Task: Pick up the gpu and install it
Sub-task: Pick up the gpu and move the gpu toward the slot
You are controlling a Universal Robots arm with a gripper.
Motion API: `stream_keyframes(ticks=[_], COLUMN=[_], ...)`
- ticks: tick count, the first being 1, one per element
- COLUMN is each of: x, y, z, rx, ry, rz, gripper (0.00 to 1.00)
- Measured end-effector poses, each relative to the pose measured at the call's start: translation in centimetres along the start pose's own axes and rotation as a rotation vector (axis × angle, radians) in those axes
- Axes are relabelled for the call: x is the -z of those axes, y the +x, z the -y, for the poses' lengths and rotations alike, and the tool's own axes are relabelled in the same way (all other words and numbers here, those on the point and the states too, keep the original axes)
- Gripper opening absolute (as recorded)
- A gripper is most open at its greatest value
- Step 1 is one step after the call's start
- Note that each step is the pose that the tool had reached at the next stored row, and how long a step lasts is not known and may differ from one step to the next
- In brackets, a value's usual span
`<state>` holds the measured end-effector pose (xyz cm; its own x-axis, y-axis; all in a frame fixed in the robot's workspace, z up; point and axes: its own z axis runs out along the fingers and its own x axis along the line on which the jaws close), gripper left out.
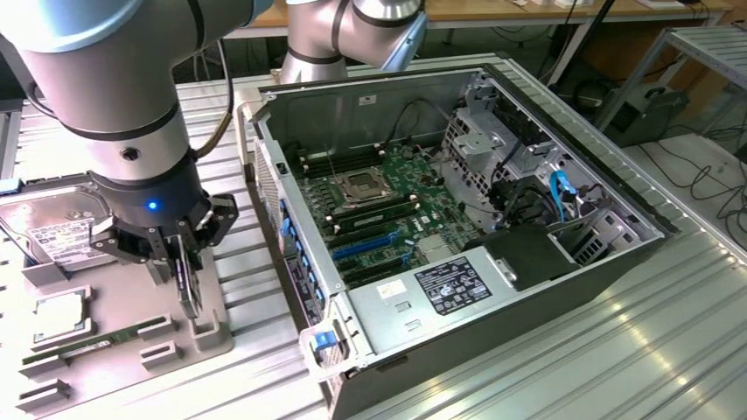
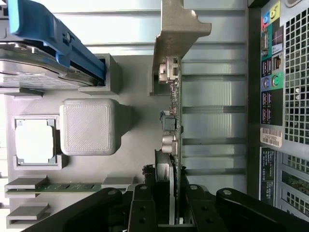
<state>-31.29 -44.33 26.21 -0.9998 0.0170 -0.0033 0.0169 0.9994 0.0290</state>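
Ribbed metal worktop (image 1: 653,350) below; my pincer (image 2: 173,203) clamps the thin green circuit-board card with silver bracket (image 2: 177,104) by its faces. It is probably light, stiff and fragile, so hold bare board.

One gpu (image 2: 173,121), one hard drive (image 1: 52,223), one processor chip (image 1: 61,317), one memory stick (image 1: 100,343), one open computer case (image 1: 583,297), one grey holder tray (image 1: 219,337).

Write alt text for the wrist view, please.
The fingers grip the gpu edge-on, its silver bracket at the far end. Beneath lies a grey tray with a processor and a memory stick; the computer case's port panel stands beside.
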Motion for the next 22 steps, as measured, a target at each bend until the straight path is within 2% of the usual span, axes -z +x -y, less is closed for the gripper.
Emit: stream_keyframes(ticks=[7, 22], x=[0.84, 3.33], y=[0.0, 0.0], z=[-0.02, -0.10], rx=[0.000, 0.000], ry=[0.0001, -0.0001], rz=[-0.0001, 0.0000], gripper=[0.28, 0.28])
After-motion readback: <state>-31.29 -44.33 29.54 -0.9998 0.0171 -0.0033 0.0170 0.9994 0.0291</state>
